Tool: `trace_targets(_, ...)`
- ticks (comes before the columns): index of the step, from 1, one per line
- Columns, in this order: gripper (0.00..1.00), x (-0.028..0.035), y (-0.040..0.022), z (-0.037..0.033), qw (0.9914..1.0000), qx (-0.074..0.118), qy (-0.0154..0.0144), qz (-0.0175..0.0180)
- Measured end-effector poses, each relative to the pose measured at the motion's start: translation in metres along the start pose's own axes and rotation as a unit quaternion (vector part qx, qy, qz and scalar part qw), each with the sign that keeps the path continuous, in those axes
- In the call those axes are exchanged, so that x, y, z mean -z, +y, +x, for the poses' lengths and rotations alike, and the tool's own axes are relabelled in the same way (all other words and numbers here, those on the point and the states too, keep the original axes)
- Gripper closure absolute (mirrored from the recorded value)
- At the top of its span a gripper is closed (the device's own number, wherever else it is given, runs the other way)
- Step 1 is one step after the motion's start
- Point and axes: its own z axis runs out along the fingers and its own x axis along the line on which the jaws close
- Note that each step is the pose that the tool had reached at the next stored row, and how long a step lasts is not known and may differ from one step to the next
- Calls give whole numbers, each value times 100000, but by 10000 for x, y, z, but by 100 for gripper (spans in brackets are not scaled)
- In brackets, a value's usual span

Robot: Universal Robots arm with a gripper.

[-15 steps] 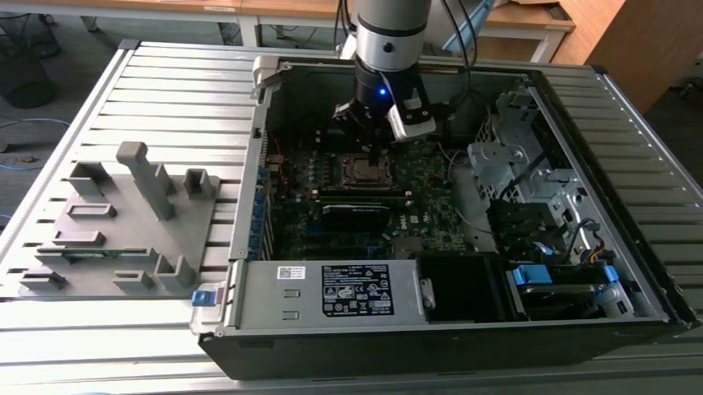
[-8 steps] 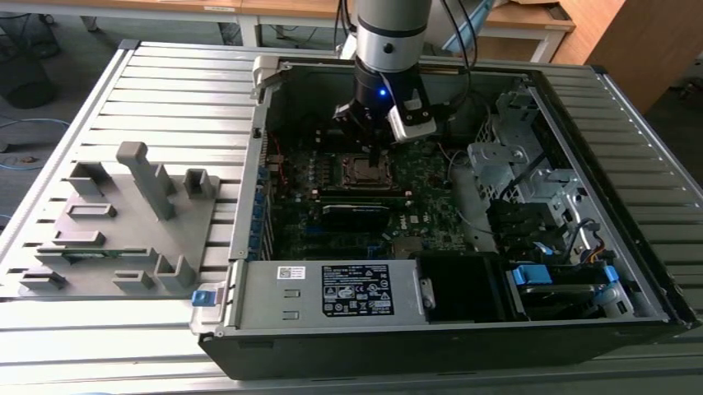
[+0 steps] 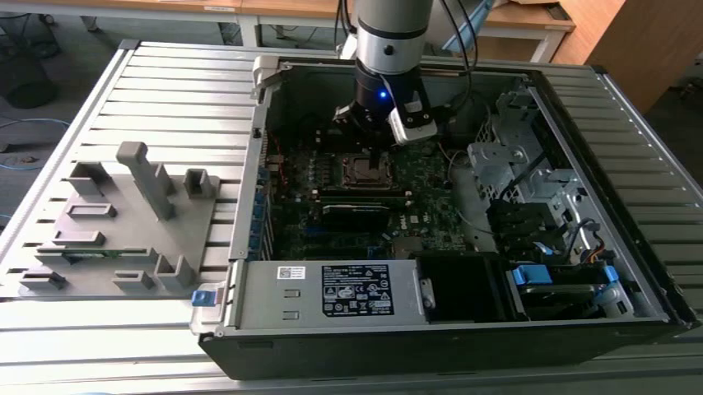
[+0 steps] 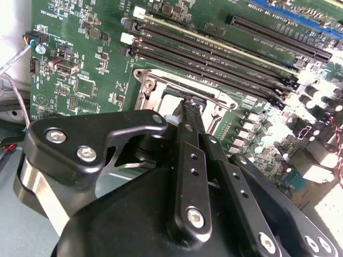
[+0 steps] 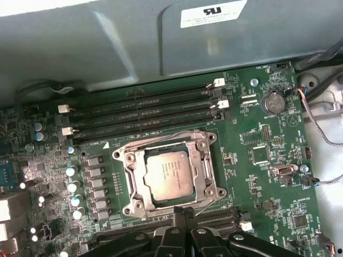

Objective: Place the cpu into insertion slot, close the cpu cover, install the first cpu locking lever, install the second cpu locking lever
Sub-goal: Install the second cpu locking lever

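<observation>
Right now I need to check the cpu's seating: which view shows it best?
The first wrist view: the cpu lies flat in the slot, its whole top in sight. In the second wrist view the gripper hides most of it. In the exterior view the slot is small, partly behind the gripper.

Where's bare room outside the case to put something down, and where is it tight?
Free: slatted table between the grey fixture and the case wall, and the strip in front of the case. Tight: around the socket, where the gripper hangs by the memory slots.
</observation>
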Motion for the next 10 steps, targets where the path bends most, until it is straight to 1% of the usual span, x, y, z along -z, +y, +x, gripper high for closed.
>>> trace_targets(2,89,0,-10,-2,100000,1,-1,-5)
trace_targets(10,89,0,-20,-4,100000,5,2,2)
